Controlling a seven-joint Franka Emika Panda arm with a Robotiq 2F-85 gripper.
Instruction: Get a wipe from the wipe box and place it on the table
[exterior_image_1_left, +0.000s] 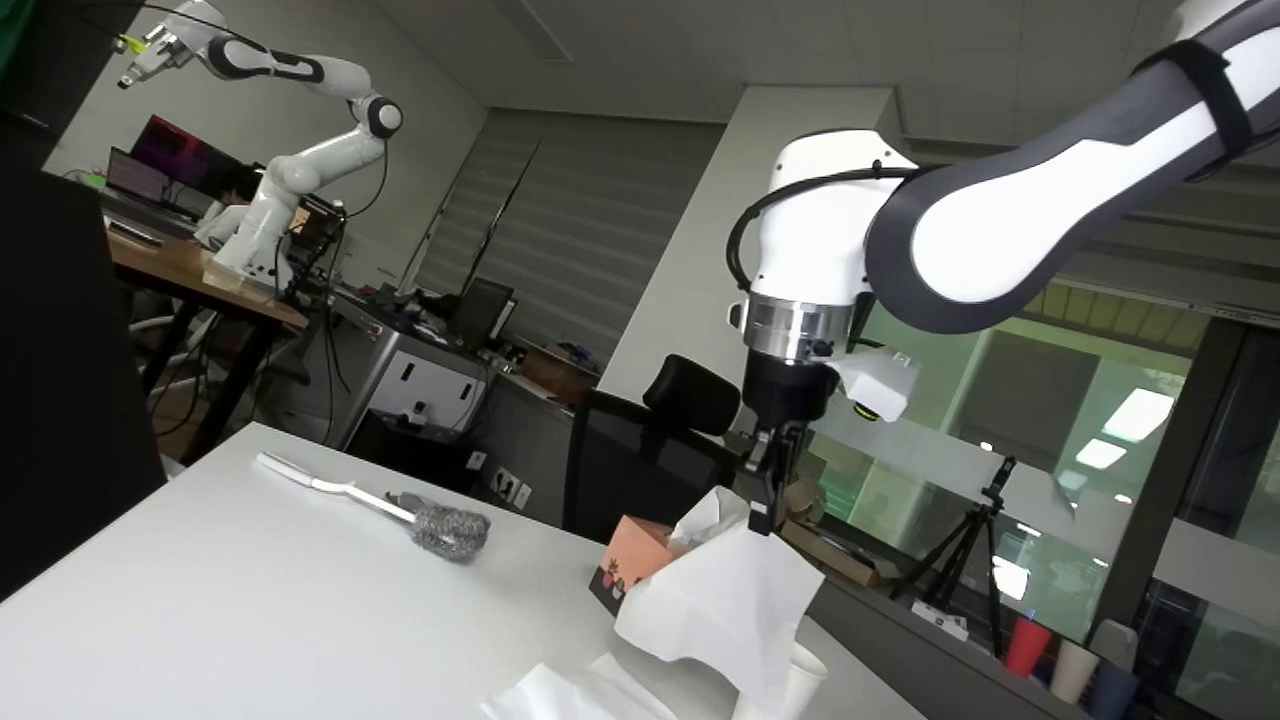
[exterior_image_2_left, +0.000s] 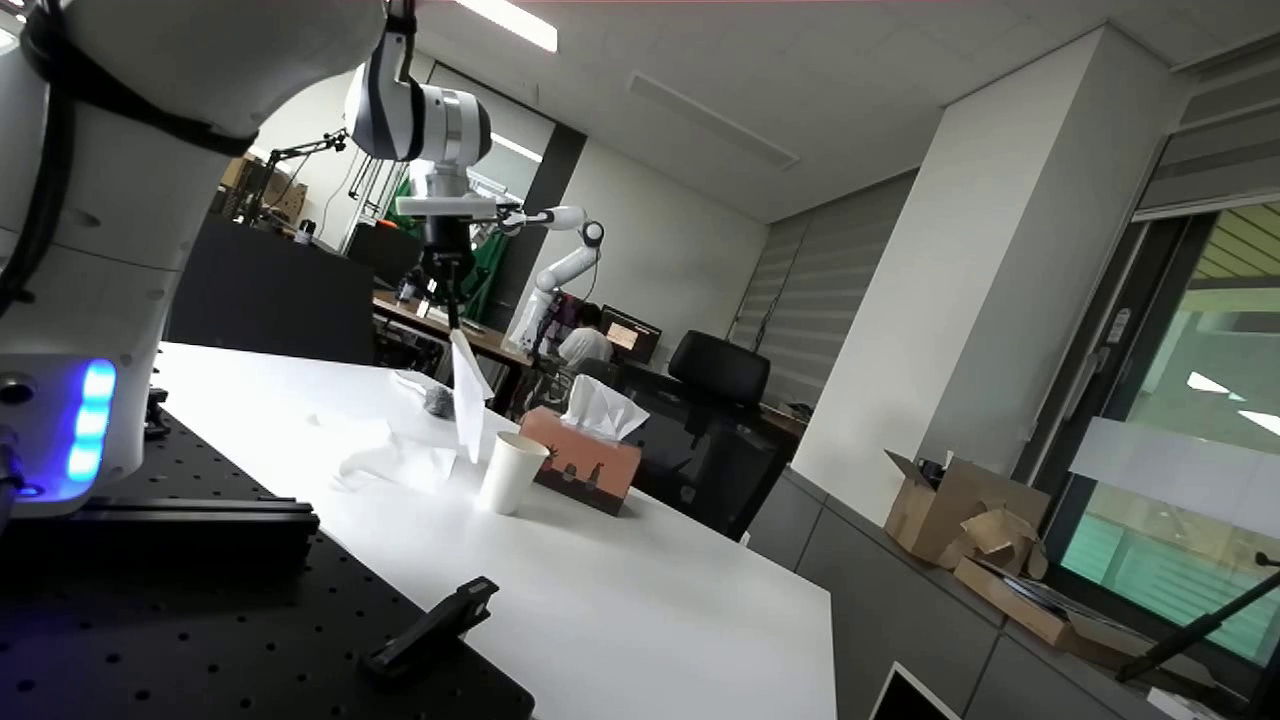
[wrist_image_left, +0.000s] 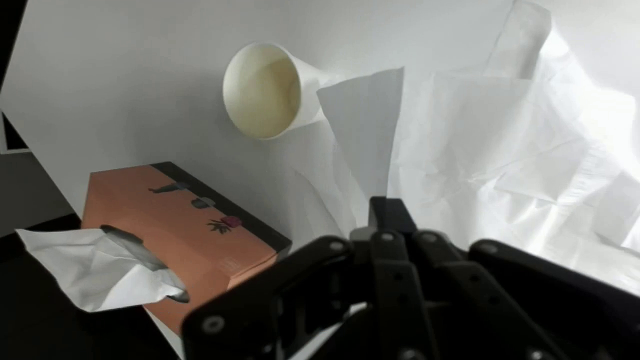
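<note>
The wipe box (exterior_image_1_left: 628, 555) is orange with a dark lower band and stands on the white table (exterior_image_1_left: 250, 620); it also shows in an exterior view (exterior_image_2_left: 580, 455) and in the wrist view (wrist_image_left: 200, 245). A white wipe (wrist_image_left: 100, 270) sticks out of its slot. My gripper (exterior_image_1_left: 762, 522) is shut on another white wipe (exterior_image_1_left: 730, 600), which hangs from the fingertips above the table, beside the box. The held wipe also shows in an exterior view (exterior_image_2_left: 468, 395) and in the wrist view (wrist_image_left: 367, 120). The fingertips (wrist_image_left: 392, 205) are together.
A white paper cup (wrist_image_left: 262, 90) stands upright close to the box and the hanging wipe. Crumpled white wipes (exterior_image_2_left: 400, 460) lie on the table below the gripper. A grey-headed brush (exterior_image_1_left: 450, 530) with a white handle lies farther off. A black clamp (exterior_image_2_left: 430, 630) sits at the base plate's edge.
</note>
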